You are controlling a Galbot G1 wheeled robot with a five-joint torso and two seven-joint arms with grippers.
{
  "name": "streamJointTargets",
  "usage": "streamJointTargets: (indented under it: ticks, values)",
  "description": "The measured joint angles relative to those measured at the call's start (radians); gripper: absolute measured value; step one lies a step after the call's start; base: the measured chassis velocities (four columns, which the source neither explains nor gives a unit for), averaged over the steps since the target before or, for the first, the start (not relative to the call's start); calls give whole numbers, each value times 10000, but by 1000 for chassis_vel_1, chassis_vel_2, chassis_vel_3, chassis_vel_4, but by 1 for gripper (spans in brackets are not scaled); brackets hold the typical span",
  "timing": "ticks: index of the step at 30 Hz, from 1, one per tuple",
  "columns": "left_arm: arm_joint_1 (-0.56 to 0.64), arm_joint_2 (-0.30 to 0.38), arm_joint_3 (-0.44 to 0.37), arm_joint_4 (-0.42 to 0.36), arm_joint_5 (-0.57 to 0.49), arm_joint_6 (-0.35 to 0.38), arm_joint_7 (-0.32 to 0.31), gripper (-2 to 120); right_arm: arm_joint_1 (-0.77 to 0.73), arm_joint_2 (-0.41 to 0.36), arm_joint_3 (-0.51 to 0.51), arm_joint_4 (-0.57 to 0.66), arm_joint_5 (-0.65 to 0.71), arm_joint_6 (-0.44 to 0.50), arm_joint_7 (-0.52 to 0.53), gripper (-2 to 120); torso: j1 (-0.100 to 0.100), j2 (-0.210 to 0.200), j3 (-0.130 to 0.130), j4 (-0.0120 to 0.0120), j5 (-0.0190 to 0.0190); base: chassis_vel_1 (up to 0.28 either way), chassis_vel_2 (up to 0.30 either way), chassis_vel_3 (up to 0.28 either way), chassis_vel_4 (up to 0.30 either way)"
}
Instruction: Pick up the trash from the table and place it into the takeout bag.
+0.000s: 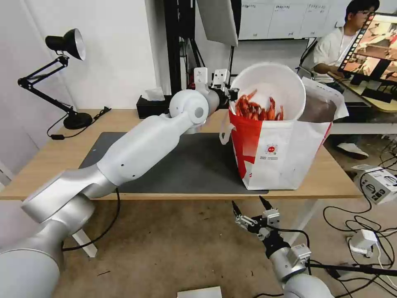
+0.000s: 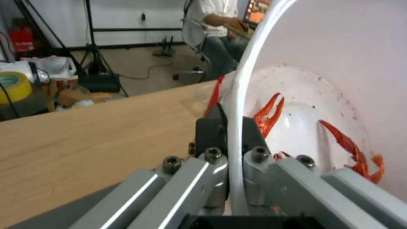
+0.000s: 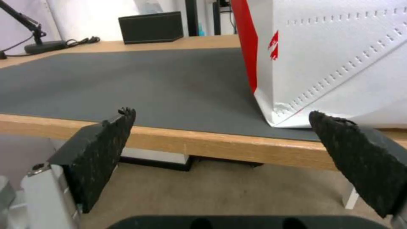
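Left tool point(image 2: 231, 143) is pinched on the bowl point(image 1: 269, 89) rim, tipped over the takeout bag point(image 1: 281, 153); lower it before letting go. Right tool point(image 1: 252, 211) hangs open, holding nothing.

- Bowl point(image 1: 271, 85): white, holding red crayfish shells point(image 1: 258, 109).
- Takeout bag point(image 1: 281, 155): white with red panel, small round red logo.
- Bench point(image 1: 326, 178): light wood; mat point(image 1: 198, 165) dark grey.
- Tissue box point(image 1: 151, 106): black.

Takeout bag point(image 1: 285, 157) stands on the table's point(image 1: 62, 153) right; bowl point(image 1: 269, 89) tilted in its mouth; tissue box point(image 1: 154, 105) behind.
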Motion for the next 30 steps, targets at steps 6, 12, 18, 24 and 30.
streamJointTargets:
  ticks: [6,12,18,24,30]
  values:
    - [0,210,30,-139,117,420,302,0,0,0,0,0,0,0,0,100,0,0,1,1,0,0,0,0,0]
    - [30,273,39,-246,239,510,365,7,0,0,0,0,0,0,0,100,0,0,1,0,0,0,0,0,0]
    - [86,301,-11,-285,251,507,370,30,0,0,0,0,0,0,0,100,0,0,1,0,0,0,0,0,0]
    - [229,369,-143,-380,253,100,373,49,0,-1,0,0,0,0,0,100,0,1,1,-1,0,0,0,0,0]
    - [484,791,-241,-734,352,-1015,377,73,0,0,0,0,0,0,0,100,0,0,0,0,0,0,0,0,0]
